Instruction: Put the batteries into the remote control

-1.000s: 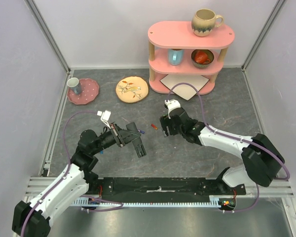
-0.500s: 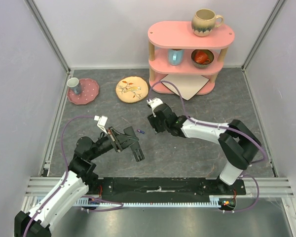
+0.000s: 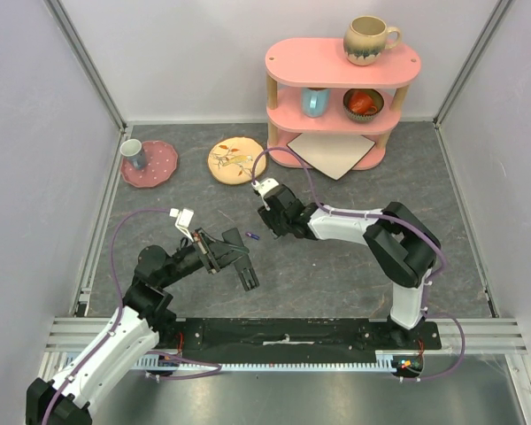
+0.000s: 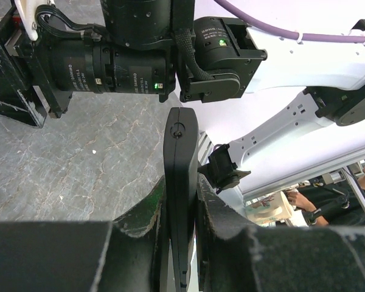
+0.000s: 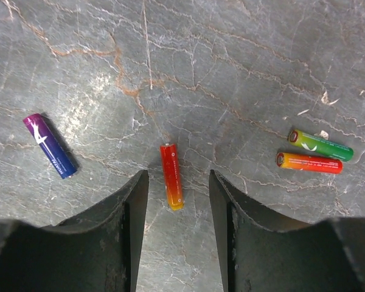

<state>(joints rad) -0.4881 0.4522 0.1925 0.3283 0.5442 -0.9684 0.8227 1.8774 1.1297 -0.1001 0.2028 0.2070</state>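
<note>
At the middle of the counter (image 3: 354,274): the right end effector (image 5: 175,179) slants down at the grey, veined surface. Its jaws are parted a moderate way and hold nothing.
Between those jaws: a red-to-orange battery (image 5: 171,184) lies loose on the counter, touching neither finger.
Other batteries: a purple-and-blue one (image 5: 50,145) lies apart on one side. A green one (image 5: 320,145) and an orange-red one (image 5: 309,163) lie close together, nearly parallel, on the other side.
Left end effector (image 4: 181,210): clamped on the remote control (image 4: 180,146), which shows edge-on between the fingers.
Remote control: held off the counter, left of the middle and toward the near edge, its free end aimed at that edge.
Battery bay: cannot tell from any view.
</note>
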